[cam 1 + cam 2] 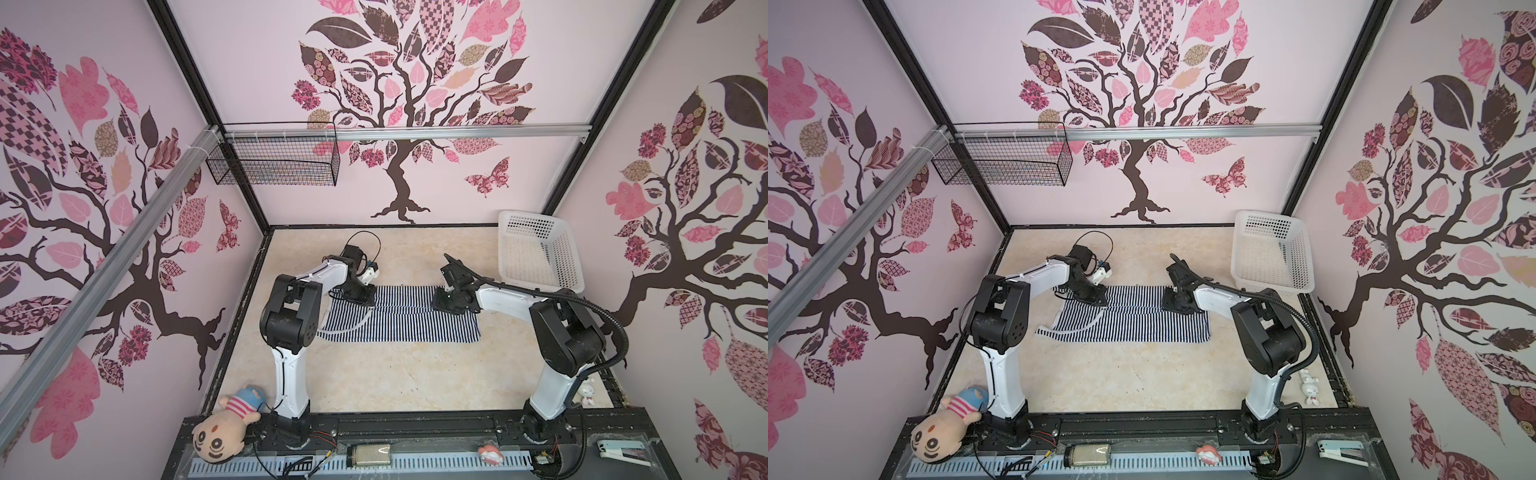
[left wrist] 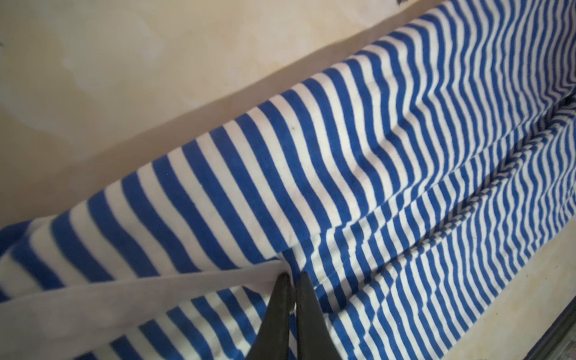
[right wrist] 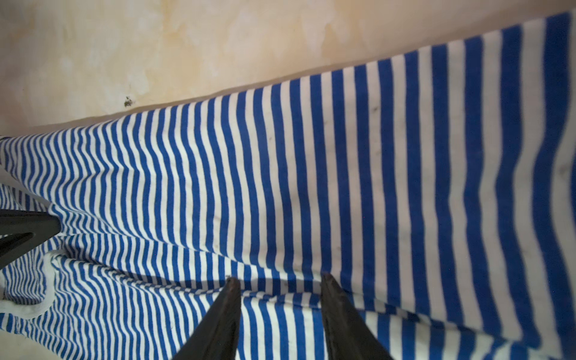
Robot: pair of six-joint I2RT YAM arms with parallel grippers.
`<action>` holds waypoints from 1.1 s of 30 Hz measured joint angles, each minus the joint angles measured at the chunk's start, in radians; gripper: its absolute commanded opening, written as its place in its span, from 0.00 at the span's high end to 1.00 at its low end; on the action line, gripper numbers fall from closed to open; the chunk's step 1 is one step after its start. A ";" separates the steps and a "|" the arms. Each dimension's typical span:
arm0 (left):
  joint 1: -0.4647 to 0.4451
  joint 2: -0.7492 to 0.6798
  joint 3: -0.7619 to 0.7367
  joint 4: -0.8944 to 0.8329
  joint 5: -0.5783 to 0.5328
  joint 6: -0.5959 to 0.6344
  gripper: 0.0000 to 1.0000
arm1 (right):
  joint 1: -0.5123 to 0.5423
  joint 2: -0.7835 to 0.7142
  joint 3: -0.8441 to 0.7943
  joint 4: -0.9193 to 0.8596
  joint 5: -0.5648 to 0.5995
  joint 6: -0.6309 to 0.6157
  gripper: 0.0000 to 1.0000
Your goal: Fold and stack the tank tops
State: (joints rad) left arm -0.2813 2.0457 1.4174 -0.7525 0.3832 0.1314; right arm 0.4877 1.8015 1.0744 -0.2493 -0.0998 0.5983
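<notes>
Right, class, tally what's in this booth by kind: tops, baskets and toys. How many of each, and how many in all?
tank top: 1
baskets: 2 (white basket, wire basket)
toys: 3 (doll, bunny, pink figure)
total: 6

The tank top (image 1: pixel 407 324) lies on the table (image 1: pixel 374 374), the basket (image 1: pixel 536 266) behind it at right.
</notes>
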 measured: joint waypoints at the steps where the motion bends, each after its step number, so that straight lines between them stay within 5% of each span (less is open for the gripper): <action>1: 0.000 -0.001 0.000 0.002 0.000 0.001 0.99 | 0.000 0.000 0.000 0.000 0.000 0.000 0.55; 27: -0.002 -0.082 -0.085 -0.029 0.010 0.026 0.97 | -0.014 -0.047 -0.002 -0.008 0.018 -0.004 0.55; 33: -0.005 -0.082 -0.105 -0.019 -0.026 0.026 0.69 | -0.019 -0.047 -0.002 -0.009 0.018 -0.005 0.55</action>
State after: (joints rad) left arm -0.2863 1.9633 1.3121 -0.7712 0.3576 0.1577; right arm 0.4690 1.7546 1.0721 -0.2584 -0.0822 0.5938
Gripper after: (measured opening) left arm 0.268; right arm 0.450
